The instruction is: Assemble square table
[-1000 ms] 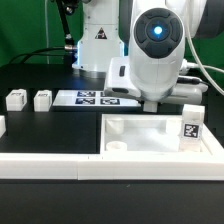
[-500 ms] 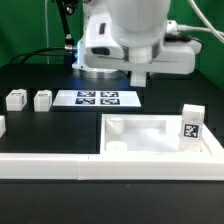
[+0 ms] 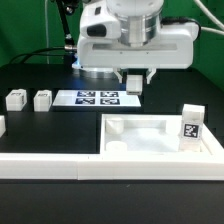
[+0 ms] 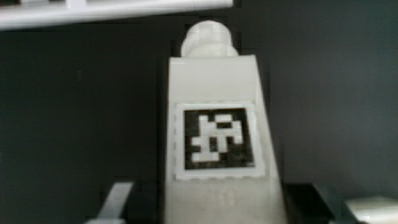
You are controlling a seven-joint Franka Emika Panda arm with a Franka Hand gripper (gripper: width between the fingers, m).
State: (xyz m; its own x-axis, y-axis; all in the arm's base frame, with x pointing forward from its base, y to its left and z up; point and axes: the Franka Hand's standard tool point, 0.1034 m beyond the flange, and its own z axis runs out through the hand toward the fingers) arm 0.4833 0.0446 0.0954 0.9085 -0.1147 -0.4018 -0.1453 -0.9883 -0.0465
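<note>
The white square tabletop (image 3: 150,130), tray-like with a raised rim, lies at the front in the exterior view. A tagged leg (image 3: 190,122) stands at its right edge. Two small white legs (image 3: 15,99) (image 3: 42,99) sit at the exterior view's left. My gripper (image 3: 134,84) hangs high above the marker board's right end, shut on a white leg. In the wrist view that leg (image 4: 221,120) fills the frame between my fingers (image 4: 121,200), with its black-white tag facing the camera and its rounded peg end pointing away. My gripper (image 4: 214,205) grips its near end.
The marker board (image 3: 97,98) lies behind the tabletop. A long white border rail (image 3: 60,165) runs along the front. Another white piece (image 3: 2,126) shows at the exterior view's left edge. Cables and the arm's base stand at the back.
My arm has risen from low behind the tabletop and moved toward the exterior view's left and front. It now hangs above the marker board's right end.
</note>
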